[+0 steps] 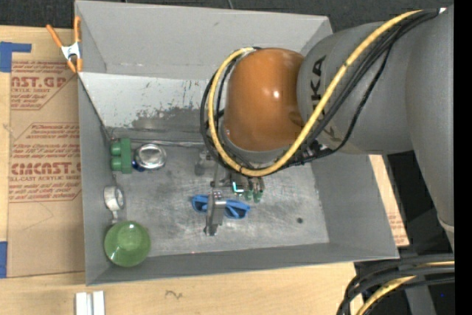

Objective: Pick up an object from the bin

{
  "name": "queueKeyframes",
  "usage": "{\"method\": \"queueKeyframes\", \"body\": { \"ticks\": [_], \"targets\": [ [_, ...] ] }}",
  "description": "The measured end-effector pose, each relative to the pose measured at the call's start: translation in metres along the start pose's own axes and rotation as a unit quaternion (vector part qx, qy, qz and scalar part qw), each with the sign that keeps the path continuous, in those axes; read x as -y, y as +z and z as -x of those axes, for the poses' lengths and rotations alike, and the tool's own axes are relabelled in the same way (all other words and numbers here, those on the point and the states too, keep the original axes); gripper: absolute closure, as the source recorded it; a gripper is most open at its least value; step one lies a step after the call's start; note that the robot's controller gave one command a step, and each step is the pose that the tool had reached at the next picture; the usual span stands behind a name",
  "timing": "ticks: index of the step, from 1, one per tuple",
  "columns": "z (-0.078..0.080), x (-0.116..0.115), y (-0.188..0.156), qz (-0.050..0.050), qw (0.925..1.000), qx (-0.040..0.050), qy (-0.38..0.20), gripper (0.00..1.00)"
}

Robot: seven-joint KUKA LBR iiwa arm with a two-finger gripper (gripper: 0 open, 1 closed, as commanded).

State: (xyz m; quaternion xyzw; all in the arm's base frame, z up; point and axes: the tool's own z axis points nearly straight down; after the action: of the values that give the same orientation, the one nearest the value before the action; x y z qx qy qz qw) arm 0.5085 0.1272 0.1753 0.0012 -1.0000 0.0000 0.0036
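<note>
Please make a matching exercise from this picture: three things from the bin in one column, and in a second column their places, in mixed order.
Things
1. blue thing
2. big green round thing
3. shiny silver round thing

Places
A. lower left corner of the bin in the view
B. left side of the floor, beside a small green piece
C. middle of the floor, under the end effector

Pairs: 1-C, 2-A, 3-B

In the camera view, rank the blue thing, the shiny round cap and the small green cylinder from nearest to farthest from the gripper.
1. blue thing, mid-floor, right at the gripper.
2. shiny round cap, up-left.
3. small green cylinder, farther left, beside the cap.
</note>
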Motion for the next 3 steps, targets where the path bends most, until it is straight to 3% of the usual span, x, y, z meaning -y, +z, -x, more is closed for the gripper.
{"method": "queueKeyframes", "body": {
  "ticks": [1,2,3],
  "targets": [
    [0.009,0.078,0.108,0.001,0.9994,0.0061,0.034,0.0],
    [-0.017,0.062,0.075,0.001,0.9999,0.0037,0.015,0.0],
    [0.033,0.097,0.073,0.0,0.9989,0.0058,-0.047,0.0]
  ]
}}
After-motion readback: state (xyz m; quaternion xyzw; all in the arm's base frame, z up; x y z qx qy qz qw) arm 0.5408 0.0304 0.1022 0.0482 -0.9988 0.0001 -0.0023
